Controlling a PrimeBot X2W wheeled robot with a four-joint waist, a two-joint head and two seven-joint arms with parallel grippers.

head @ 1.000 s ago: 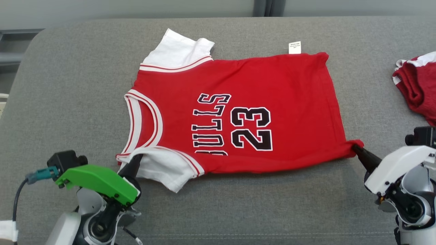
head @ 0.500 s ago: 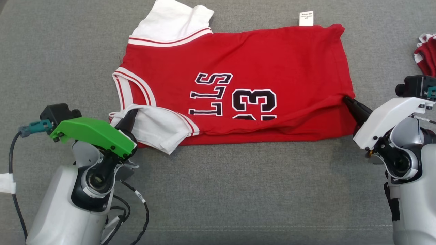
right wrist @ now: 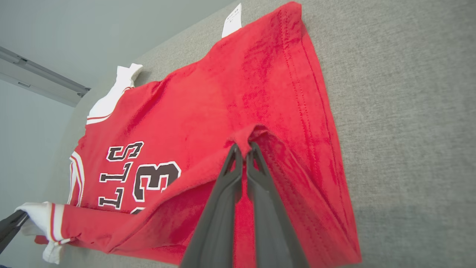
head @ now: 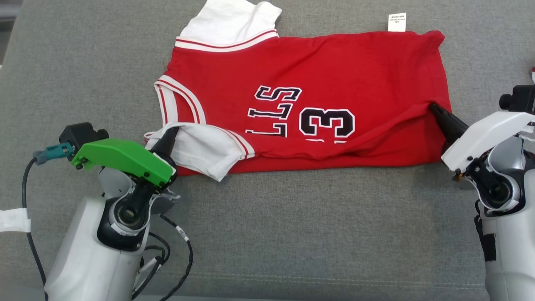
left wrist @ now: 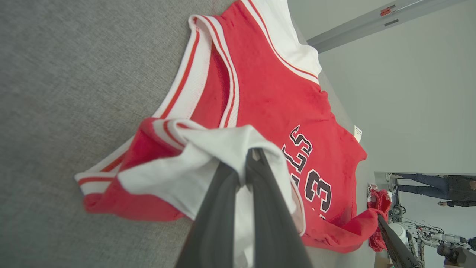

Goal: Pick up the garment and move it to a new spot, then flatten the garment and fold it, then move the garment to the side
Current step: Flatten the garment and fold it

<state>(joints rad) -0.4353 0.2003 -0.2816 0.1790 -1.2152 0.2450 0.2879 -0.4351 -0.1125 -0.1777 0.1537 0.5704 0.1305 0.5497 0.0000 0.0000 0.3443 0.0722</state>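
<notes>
The jersey [head: 334, 71] lies on the gray padded worktop [head: 292, 234]. Its neck opening points toward the robot's left and its hem toward the robot's right. The near long edge is lifted and drawn over the printed front, so the lower part of the lettering and of the number is covered. The far sleeve [head: 230, 21], white, lies flat at the far left corner. A white label [head: 396, 22] projects from the far hem corner.

The left fingers [head: 169, 140] are clenched on the near sleeve [head: 200, 148]. In the left wrist view, white cloth is pinched between the tips and drapes over both of them. The right fingers [head: 445, 119] are clenched on the near hem corner. In the right wrist view, a small peak of red fabric sits between the tips. The folded edge sags between the two held points.

A second red garment [left wrist: 376, 197] lies past the hem end, well apart from the jersey.
</notes>
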